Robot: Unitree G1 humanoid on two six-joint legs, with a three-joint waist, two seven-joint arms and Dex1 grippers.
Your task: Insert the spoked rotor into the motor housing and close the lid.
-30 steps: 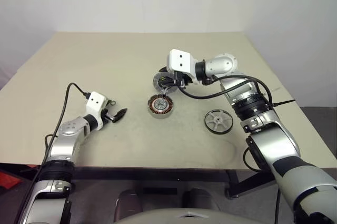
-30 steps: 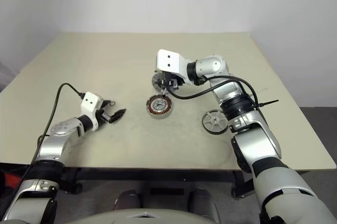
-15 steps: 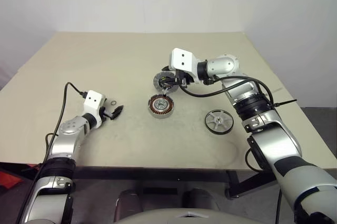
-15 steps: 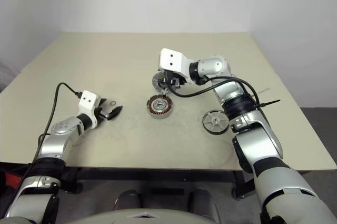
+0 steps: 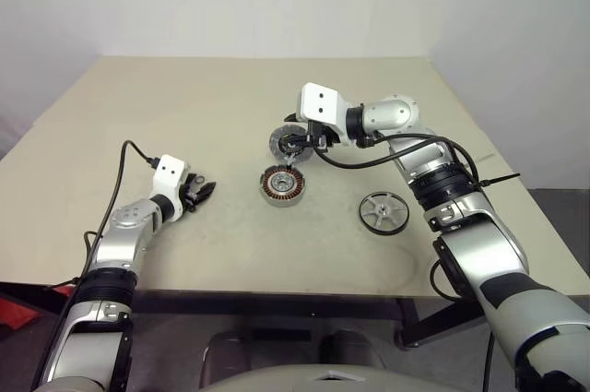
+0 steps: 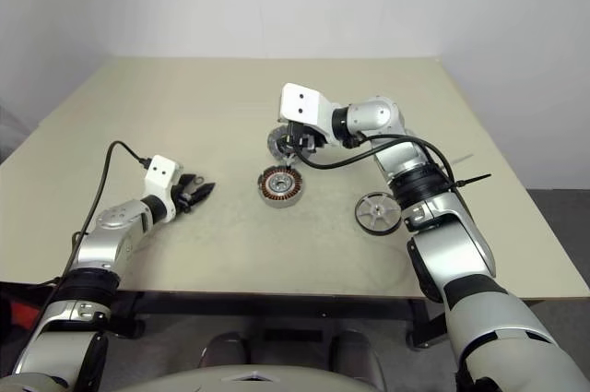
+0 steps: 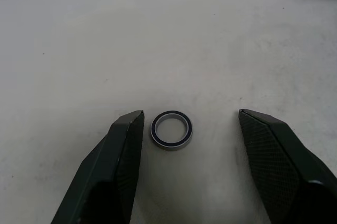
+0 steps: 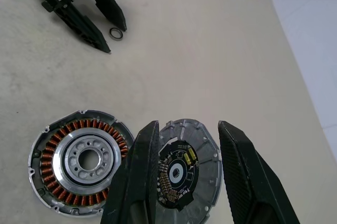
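Note:
The motor housing, a silver cup with copper windings, sits mid-table. Just behind it the lid lies on the table, dark centre showing, with my right gripper part open above it; one finger hides its edge. The spoked rotor, black-rimmed, lies flat to the right of the housing. My left gripper rests low on the table at the left, open, and a tiny metal ring lies between its fingers, touching neither.
The beige table stretches wide behind and to the left of the parts. A black cable trails from my left wrist toward the table's front edge. Another cable loops off my right forearm above the rotor.
My left gripper has swung slightly so that the ring now lies between its fingers, and the fingers have drawn closer together. The right gripper and the lid have stayed put.

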